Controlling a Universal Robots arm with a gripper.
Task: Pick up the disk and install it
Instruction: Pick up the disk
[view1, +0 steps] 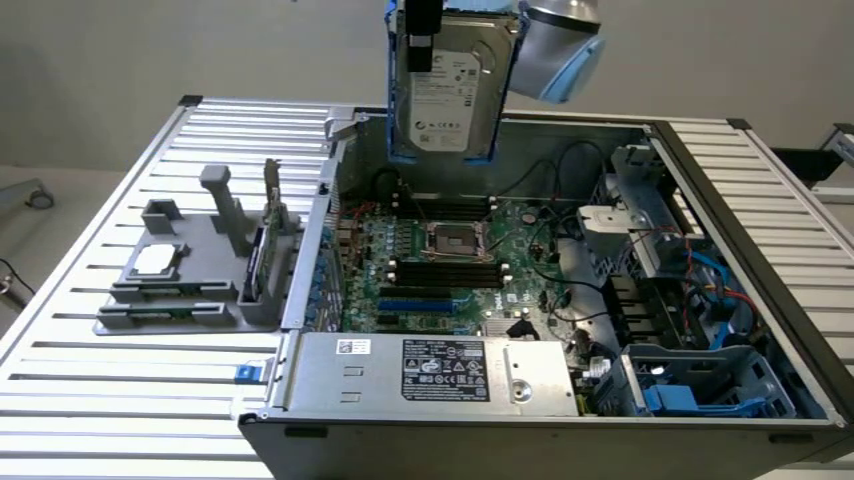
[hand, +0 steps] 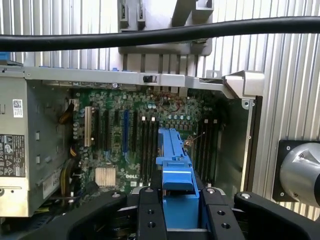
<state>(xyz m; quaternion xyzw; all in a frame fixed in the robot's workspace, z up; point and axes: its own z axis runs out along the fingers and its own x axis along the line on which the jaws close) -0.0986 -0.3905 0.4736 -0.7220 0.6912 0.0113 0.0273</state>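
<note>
Exterior view: disk (view1: 451, 100) upright in grasp of end effector (view1: 442, 48), seemingly clear above the case rim (view1: 587, 121)

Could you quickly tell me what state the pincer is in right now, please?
Pincer: closed on the disk, holding it on end in the air above the open computer case.

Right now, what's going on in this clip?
The arm's black gripper is clamped on the disk, a rectangular silver-grey metal hard drive with a white label and blue plastic carrier frame. It holds the disk upright in the air above the open grey metal computer case, over the green motherboard. The disk is picked up but not installed.
</note>
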